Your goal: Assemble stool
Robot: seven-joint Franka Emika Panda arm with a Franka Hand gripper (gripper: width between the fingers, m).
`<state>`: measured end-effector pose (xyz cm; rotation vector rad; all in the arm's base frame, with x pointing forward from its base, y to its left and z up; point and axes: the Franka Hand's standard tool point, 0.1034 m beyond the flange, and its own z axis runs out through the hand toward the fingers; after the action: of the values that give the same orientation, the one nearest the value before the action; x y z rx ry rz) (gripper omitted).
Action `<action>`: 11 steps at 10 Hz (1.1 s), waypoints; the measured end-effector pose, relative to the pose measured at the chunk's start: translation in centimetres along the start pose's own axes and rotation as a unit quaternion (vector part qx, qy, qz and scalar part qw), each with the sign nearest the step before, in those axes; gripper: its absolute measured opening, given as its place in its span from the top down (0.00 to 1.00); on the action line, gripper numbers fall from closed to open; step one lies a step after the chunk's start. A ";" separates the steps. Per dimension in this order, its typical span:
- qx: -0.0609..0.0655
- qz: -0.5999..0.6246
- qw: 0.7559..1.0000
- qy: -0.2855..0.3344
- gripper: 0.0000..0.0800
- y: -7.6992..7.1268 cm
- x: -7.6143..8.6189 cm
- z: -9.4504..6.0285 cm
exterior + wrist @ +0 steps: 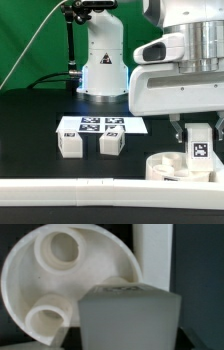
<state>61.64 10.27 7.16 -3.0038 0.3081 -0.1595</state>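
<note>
Seat disc (165,168) lies sockets-up, close against the L-shaped rail (90,190), likely braced for insertion. Held leg (198,150) hangs upright just above it. The gripper (198,133) has its jaws closed on the leg's sides. Second leg (71,144) and third leg (111,143) wait beside the marker board (100,124).

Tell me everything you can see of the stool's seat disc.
The seat disc is a round, white, plastic-looking plate with a raised rim. The wrist view shows its face carrying three raised round sockets, two empty and the third mostly hidden behind the held leg. It lies flat on the black table at the exterior view's right, just beyond the long white rail. A tagged leg, held in the gripper, stands over it; whether the two touch cannot be told.
</note>
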 end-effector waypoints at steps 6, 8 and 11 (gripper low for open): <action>0.005 0.171 0.985 0.001 0.58 0.1 0.2 -0.1; 0.019 0.302 0.953 0.007 0.58 0.1 0.4 -0.2; 0.036 0.469 0.883 -0.003 0.58 0.1 0.4 -0.2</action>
<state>61.95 10.09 7.42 -2.4224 1.6219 -0.0576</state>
